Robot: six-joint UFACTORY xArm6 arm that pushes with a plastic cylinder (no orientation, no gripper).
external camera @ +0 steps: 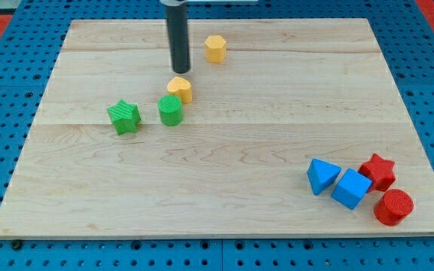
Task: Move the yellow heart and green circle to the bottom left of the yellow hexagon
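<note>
Nearest the camera, in the lower right of the frame, sits a cluster that plays no part in the task: a red cylinder [392,207], a blue cube [351,188], a blue triangle [322,176] and a red star [377,171], packed close together.

Largest of all is the wooden board [224,188], filling most of the frame over a blue pegged surface [6,83]. Next in size is the dark rod, coming down from the top centre; my tip [180,71] rests on the board just above the yellow heart [179,89], between it and the yellow hexagon [215,48], which lies up and to the right. The rod has nothing to grasp with; it only pushes, and whether it touches the heart I cannot tell.

Then the small blocks. The green circle [170,110] stands just below-left of the heart, almost touching it, and a green star [123,117] sits further left.

Judging by this layout, both task blocks already lie to the hexagon's lower left, so the step in hand looks like final placement. Any further move calls for a light nudge at most, without driving the heart into the circle.
</note>
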